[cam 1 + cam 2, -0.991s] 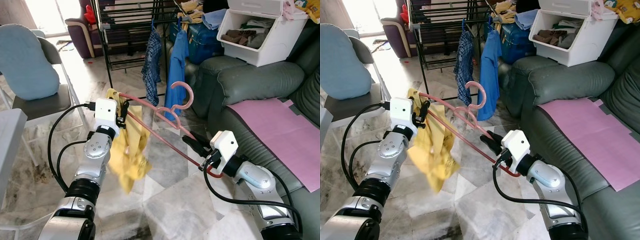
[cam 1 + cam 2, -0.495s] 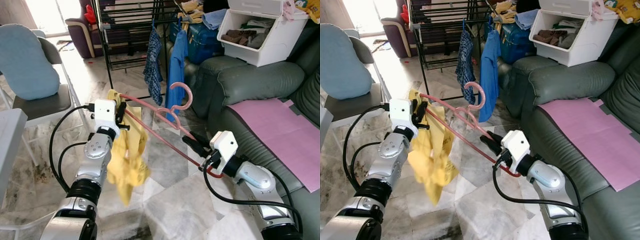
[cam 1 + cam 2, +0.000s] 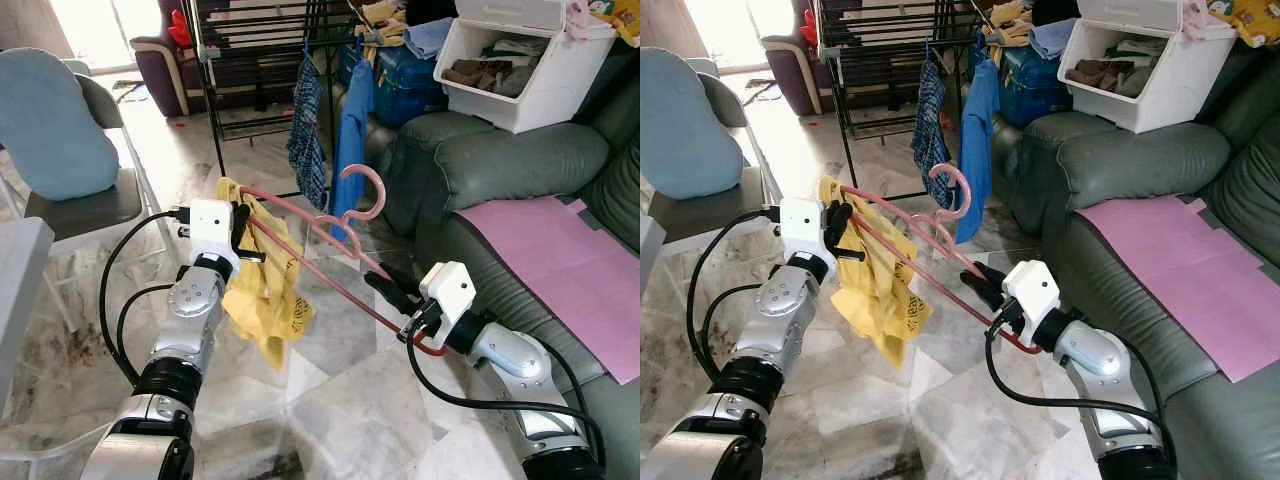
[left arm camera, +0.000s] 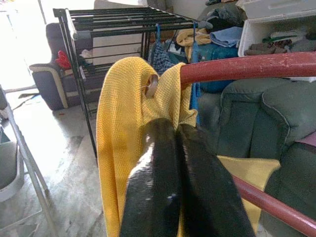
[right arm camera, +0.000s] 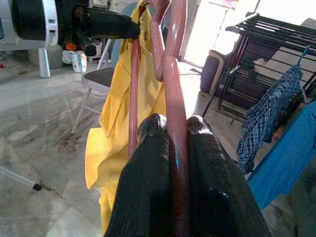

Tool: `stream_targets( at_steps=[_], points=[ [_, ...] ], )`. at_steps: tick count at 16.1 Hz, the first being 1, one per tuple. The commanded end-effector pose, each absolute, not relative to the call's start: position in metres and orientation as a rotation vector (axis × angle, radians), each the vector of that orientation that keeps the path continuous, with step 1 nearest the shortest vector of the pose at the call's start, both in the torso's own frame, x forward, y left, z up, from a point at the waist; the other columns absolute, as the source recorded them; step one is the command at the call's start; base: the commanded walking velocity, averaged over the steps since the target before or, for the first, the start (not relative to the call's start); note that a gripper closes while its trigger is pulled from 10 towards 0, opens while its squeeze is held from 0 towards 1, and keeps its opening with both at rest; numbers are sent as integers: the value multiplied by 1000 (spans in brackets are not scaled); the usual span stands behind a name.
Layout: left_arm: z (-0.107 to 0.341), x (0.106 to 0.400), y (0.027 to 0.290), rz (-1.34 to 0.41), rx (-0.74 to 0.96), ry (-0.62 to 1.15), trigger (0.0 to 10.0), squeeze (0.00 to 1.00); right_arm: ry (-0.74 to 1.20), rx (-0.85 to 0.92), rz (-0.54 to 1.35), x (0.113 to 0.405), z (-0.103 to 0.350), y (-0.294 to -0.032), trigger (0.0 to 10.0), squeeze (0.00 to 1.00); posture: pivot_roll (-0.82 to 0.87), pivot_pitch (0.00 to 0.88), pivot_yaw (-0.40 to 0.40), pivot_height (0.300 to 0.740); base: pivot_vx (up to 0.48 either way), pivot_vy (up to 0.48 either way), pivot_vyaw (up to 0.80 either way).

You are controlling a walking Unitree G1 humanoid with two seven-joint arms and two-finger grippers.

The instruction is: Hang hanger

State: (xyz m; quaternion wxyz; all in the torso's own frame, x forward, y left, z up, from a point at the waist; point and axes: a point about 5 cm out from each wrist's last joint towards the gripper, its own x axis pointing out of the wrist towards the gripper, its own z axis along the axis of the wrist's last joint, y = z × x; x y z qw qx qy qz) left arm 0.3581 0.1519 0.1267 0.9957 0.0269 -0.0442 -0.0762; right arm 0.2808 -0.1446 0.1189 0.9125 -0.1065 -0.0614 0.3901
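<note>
A pink-red hanger [image 3: 330, 270] spans between my two grippers, its hook [image 3: 365, 190] pointing up towards the black drying rack [image 3: 260, 40]. A yellow garment [image 3: 262, 295] is draped over the hanger's left end and hangs loose below it. My left gripper [image 3: 243, 215] is shut on that yellow cloth [image 4: 116, 123] right beside the hanger bar [image 4: 247, 66]. My right gripper [image 3: 385, 285] is shut on the hanger's right end, the bar [image 5: 175, 98] pinched between its black fingers [image 5: 148, 187].
A plaid shirt [image 3: 303, 130] and a blue shirt [image 3: 350, 130] hang on the rack ahead. A grey sofa [image 3: 500, 160] with a pink sheet [image 3: 560, 260] runs along the right, a white bin [image 3: 520, 70] of clothes on it. A chair with a blue cushion [image 3: 50, 120] stands left.
The loose lower part of the yellow garment has swung to the right and sits higher. Both arms and the hanger stay nearly where they were.
</note>
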Motion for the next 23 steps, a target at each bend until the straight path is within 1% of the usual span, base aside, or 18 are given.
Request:
stream_targets(
  at_steps=[1, 4, 7, 12, 15, 17, 18, 21, 23],
  points=[
    [131, 360, 151, -160, 42, -100, 0, 0, -213, -218, 808, 283, 135, -140, 10000, 0, -134, 0, 6, 740, 0, 0, 0],
    [134, 360, 152, -165, 41, -115, 0, 0, -209, -218, 806, 283, 134, -141, 10000, 0, -134, 0, 6, 740, 0, 0, 0],
    [145, 360, 152, -165, 39, -179, 0, 0, -166, -236, 808, 283, 127, -141, 10000, 0, -132, 0, 2, 740, 0, 0, 0],
    [159, 351, 139, -268, 106, -289, 0, 0, -65, -207, 781, 285, 113, -141, 10000, 0, -126, 0, -2, 740, 0, 0, 0],
    [163, 343, 130, -348, 95, -325, 0, 0, -19, -138, 733, 291, 108, -140, 10000, 0, -127, 0, 0, 740, 0, 0, 0],
    [168, 333, 117, -445, 123, -367, 0, 0, 22, -33, 644, 304, 107, -139, 10000, 0, -120, 0, -2, 740, 0, 0, 0],
    [167, 331, 117, -448, 128, -364, 0, 0, 23, -3, 618, 308, 109, -139, 10000, 0, -117, 0, -3, 740, 0, 0, 0],
    [152, 324, 122, -455, 120, -302, 0, 0, 10, 96, 513, 324, 122, -147, 10000, 0, -115, 0, -8, 740, 0, 0, 0],
    [141, 316, 114, -542, 113, -239, 0, 0, -8, 136, 465, 334, 132, -153, 10000, 0, -114, 0, -12, 740, 0, 0, 0]
  ],
)
